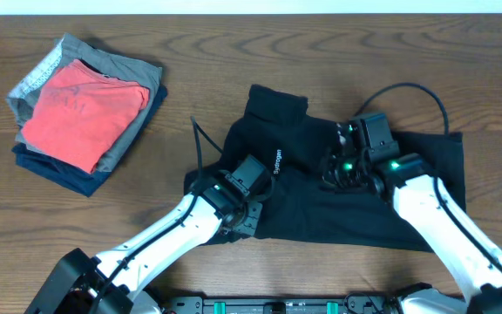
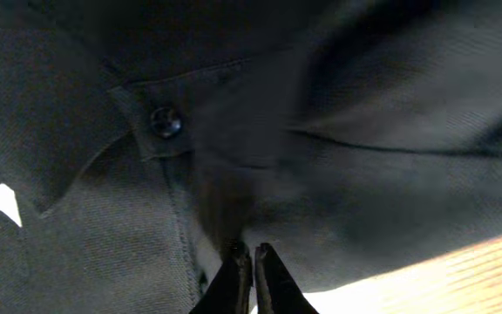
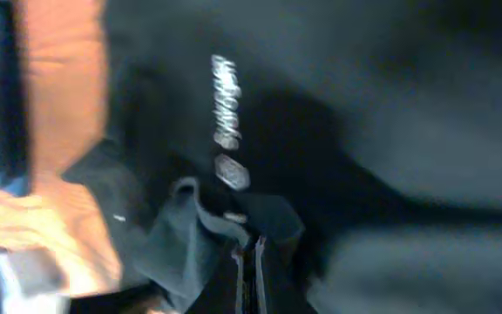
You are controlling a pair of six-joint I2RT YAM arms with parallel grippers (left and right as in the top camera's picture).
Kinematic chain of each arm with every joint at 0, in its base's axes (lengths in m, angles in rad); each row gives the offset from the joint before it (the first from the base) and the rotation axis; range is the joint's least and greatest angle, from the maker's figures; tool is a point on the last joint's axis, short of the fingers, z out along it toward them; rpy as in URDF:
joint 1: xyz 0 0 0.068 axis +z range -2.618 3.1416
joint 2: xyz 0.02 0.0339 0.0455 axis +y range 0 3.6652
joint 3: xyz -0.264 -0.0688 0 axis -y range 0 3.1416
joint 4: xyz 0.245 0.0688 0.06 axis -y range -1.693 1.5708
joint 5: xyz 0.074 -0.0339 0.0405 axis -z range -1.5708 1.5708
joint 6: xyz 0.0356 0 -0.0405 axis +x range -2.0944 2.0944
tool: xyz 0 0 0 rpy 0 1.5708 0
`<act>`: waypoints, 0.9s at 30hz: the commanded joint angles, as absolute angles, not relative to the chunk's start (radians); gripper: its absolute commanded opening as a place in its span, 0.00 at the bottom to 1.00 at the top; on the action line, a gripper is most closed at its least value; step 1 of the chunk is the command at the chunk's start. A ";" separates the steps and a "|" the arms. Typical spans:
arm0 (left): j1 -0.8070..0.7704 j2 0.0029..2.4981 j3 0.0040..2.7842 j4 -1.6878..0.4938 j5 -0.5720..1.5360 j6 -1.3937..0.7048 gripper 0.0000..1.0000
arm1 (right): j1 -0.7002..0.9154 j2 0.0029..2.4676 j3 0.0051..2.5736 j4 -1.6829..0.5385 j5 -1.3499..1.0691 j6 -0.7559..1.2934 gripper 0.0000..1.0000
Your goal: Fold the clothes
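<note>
Your black soft-fabric shirt (image 1: 321, 209) lies crumpled near the centre of the brown wooden table (image 1: 234, 52), your left gripper (image 2: 251, 255) at its 8 o'clock edge and right gripper (image 3: 249, 249) mid-cloth, both jaws closed tight, each pinching a fold of it.

1 blk shirt (image 1: 321, 201), 1 folded pile (image 1: 81, 113)

The table (image 1: 234, 35) is seen from straight above, its near side at the lower edge. From each wrist the shirt (image 1: 356, 209) is viewed very closely, past the left gripper (image 2: 253, 262) and right gripper (image 3: 249, 257) at the frame bottom. The lettering (image 1: 277, 162) is shared by the overhead and right wrist views.
</note>
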State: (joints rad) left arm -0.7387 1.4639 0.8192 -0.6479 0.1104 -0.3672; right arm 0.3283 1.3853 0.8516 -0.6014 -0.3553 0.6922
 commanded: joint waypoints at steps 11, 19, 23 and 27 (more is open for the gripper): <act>-0.664 1.451 0.810 -0.649 0.085 -0.379 0.07 | 0.321 1.381 0.855 -0.863 0.044 0.680 0.01; -0.664 1.450 0.810 -0.605 0.193 -0.338 0.07 | 0.321 1.398 0.855 -0.859 0.056 0.680 0.01; -0.664 1.450 0.810 -0.540 0.292 -0.273 0.26 | 0.322 1.401 0.855 -0.853 0.056 0.680 0.02; -0.664 1.450 0.810 -0.537 0.299 -0.262 0.52 | 0.322 1.401 0.855 -0.854 0.056 0.680 0.02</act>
